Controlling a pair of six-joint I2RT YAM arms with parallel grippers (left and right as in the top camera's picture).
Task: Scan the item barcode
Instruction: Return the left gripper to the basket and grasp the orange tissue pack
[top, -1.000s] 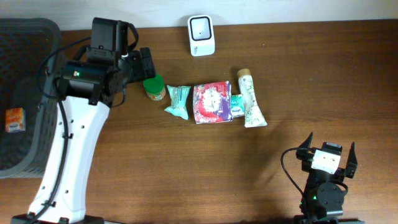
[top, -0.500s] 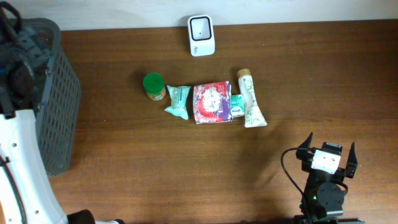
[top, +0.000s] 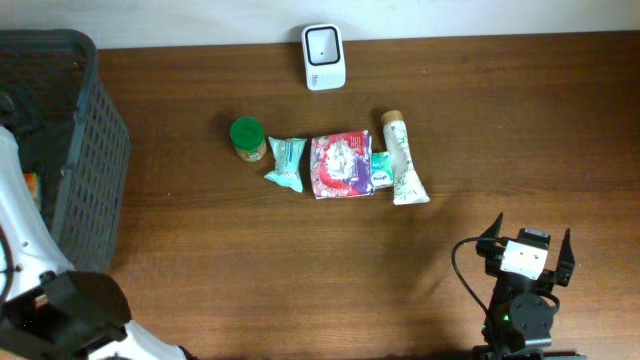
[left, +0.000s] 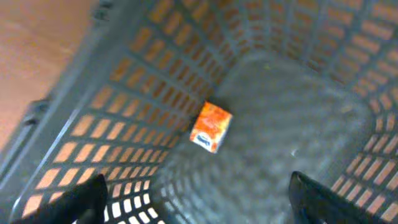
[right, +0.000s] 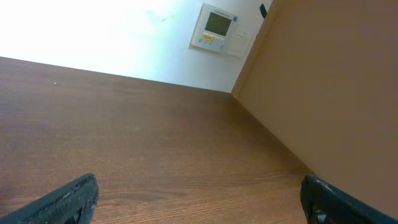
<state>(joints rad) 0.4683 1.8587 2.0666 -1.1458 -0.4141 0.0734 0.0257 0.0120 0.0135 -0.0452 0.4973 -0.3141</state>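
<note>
The white barcode scanner (top: 324, 57) stands at the table's far edge. In the middle lies a row of items: a green-lidded jar (top: 247, 138), a teal packet (top: 285, 163), a red packet (top: 342, 164), a small teal box (top: 381, 170) and a white tube (top: 403, 160). My left gripper (left: 199, 202) hangs open over the inside of the dark basket (left: 292, 124), holding nothing. A small orange box (left: 211, 127) lies on the basket floor below it. My right gripper (top: 527, 240) rests open and empty at the near right, and its wrist view shows only bare table between the right gripper's (right: 199, 199) fingers.
The dark mesh basket (top: 90, 150) fills the left end of the table. My left arm's white link (top: 25, 215) runs along the left edge, with its black base (top: 65, 315) at the near left corner. A wall panel (right: 323, 74) rises to the right of the right gripper.
My left arm has swung away from the green-lidded jar, leftwards over the basket, and now looks down into it. The items and the right arm have not moved.
</note>
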